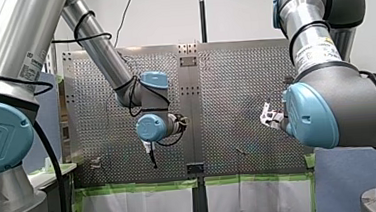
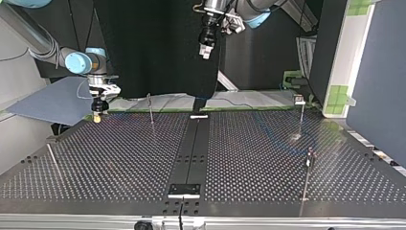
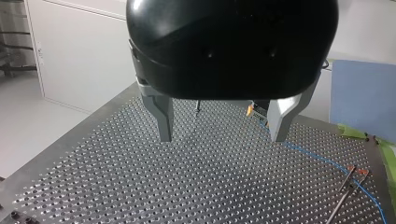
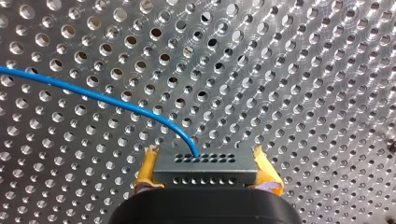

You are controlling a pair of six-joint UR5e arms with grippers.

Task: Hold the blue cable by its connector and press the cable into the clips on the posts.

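Note:
In the right wrist view, my right gripper is shut on a grey connector, with yellow pads on both its sides. The thin blue cable leaves the connector's top and curves away over the perforated plate. In the top view this gripper hangs low over the table's far edge at the left. My left gripper is open with nothing between its grey fingers. It hangs high above the table. Beside it the blue cable runs past two thin posts.
Thin posts stand on the perforated table: one near the far edge, one at the far right with a clip on top, one nearer at the right. A dark strip runs down the table's middle.

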